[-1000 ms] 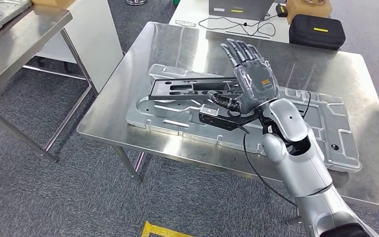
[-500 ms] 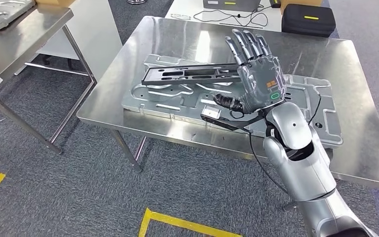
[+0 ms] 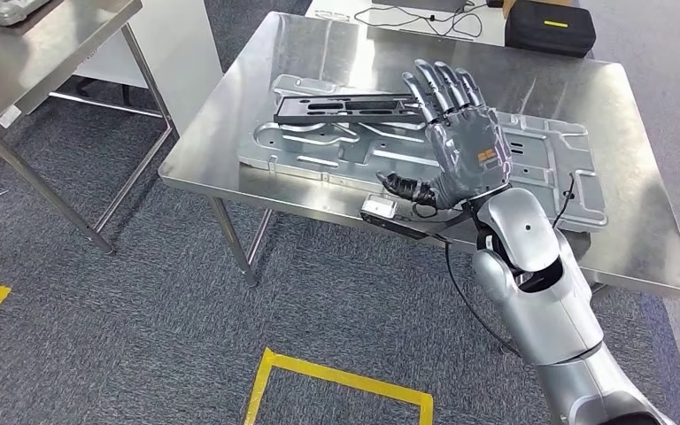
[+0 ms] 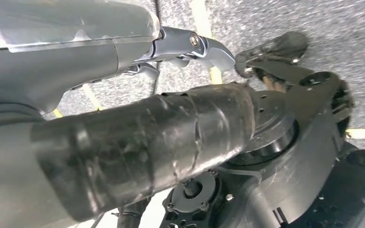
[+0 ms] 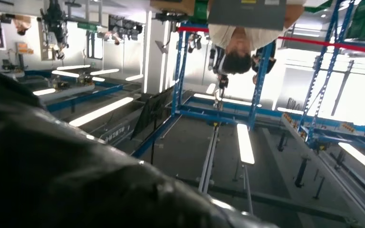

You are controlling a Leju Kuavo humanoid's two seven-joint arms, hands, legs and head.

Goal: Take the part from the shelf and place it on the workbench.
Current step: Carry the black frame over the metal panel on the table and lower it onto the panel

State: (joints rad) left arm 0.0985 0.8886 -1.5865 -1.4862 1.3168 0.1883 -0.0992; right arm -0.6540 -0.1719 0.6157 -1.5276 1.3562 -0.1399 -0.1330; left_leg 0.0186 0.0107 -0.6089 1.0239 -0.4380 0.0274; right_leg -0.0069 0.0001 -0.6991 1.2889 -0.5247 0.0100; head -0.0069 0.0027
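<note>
One right hand (image 3: pixel 465 146), fingers spread and holding nothing, hovers just above the dark part (image 3: pixel 350 105). Long, stiff, slotted and probably heavy, the part would be best gripped along its long edges. Left hand's state cannot be told.

Dark slotted part (image 3: pixel 350 107) lies flat on the workbench (image 3: pixel 637 221), apparently atop a silver panel (image 3: pixel 531 168).

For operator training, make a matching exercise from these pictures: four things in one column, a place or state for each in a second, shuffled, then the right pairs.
Things:
1. black frame part
2. large silver panel
3. right hand
4. black case

Places or states:
A. raised above the workbench, fingers spread, holding nothing
B. lying flat on the workbench
C. lying on top of the silver panel
D. on the white table beyond the workbench

Pairs: 1-C, 2-B, 3-A, 4-D
</note>
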